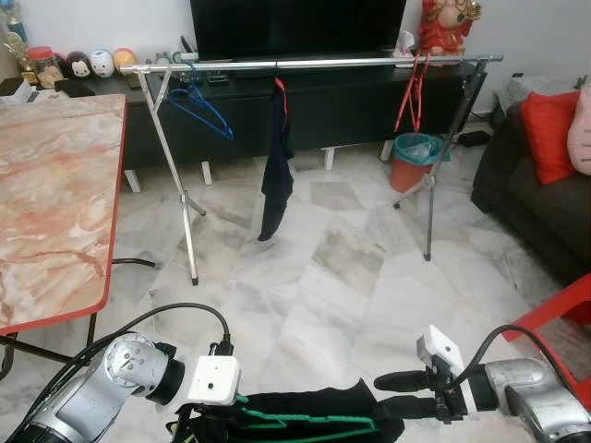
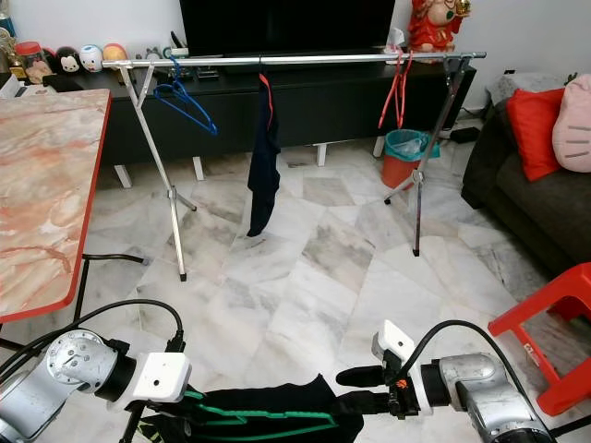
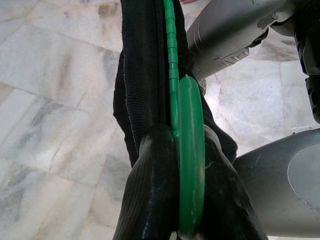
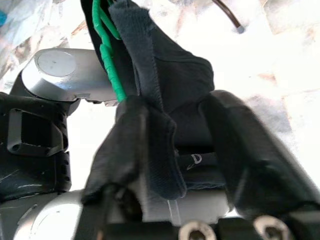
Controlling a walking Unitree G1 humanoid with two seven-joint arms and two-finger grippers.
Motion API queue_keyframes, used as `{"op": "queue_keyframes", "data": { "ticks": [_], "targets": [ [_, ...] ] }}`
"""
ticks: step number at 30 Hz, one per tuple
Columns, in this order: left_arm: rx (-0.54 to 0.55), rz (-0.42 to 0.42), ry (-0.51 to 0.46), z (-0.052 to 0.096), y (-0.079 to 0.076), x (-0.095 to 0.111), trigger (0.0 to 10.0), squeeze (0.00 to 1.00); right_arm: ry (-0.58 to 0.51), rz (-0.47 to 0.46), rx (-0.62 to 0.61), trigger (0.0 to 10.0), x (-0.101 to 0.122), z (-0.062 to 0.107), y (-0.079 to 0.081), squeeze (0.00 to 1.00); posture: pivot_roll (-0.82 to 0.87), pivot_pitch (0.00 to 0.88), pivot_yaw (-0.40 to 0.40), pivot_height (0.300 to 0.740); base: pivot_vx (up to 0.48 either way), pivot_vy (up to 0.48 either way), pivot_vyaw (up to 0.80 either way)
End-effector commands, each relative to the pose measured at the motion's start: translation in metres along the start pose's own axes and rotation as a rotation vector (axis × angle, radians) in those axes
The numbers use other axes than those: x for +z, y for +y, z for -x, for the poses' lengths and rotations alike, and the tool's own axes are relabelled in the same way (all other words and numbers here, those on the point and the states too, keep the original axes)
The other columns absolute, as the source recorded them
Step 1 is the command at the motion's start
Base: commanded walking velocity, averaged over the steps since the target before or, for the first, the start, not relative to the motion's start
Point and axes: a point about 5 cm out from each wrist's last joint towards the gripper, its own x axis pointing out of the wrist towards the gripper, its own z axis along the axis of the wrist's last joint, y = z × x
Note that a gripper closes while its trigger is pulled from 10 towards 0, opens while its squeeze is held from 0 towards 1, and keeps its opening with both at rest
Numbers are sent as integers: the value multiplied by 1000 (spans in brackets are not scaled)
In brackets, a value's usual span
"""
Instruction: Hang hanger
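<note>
The green hanger [image 1: 314, 424] with a dark garment [image 1: 305, 406] on it is carried low over the floor, well short of the drying rack's rail [image 1: 305, 64]: left gripper [image 3: 182, 200] clamped on the hanger, right gripper [image 1: 397, 392] open at the cloth. Next, probably walk to the rail and lift the hook over a free stretch

You're over a marble floor [image 1: 305, 277]; on it stand the drying rack's legs [image 1: 181, 210], an orange bin [image 1: 413, 159] (by the far wall) and a red stool [image 2: 549, 318] at the right edge.
</note>
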Motion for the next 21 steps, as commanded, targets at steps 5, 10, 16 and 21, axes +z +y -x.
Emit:
{"op": "queue_keyframes", "data": {
  "ticks": [5, 10, 16, 21],
  "targets": [
    [-2, -6, -9, 0, 0, 2, 10000, 0, 14, -1, 38, 10000, 1, 0, 4, 0, 2, 0, -56, 740, 0, 0, 0],
    [-1, -6, -9, 0, 1, 2, 10000, 0, 21, -5, 41, 10000, -1, -2, 5, 0, 4, 0, -56, 740, 0, 0, 0],
    [1, -5, -8, 0, 0, 2, 10000, 0, 36, -7, 48, 10000, -2, -3, 5, 0, 4, 0, -57, 740, 0, 0, 0],
    [2, -6, -10, 0, 1, 3, 10000, 0, 73, 2, 40, 9804, -7, -4, 5, 0, 4, 0, -59, 740, 0, 0, 0]
  ]
}}
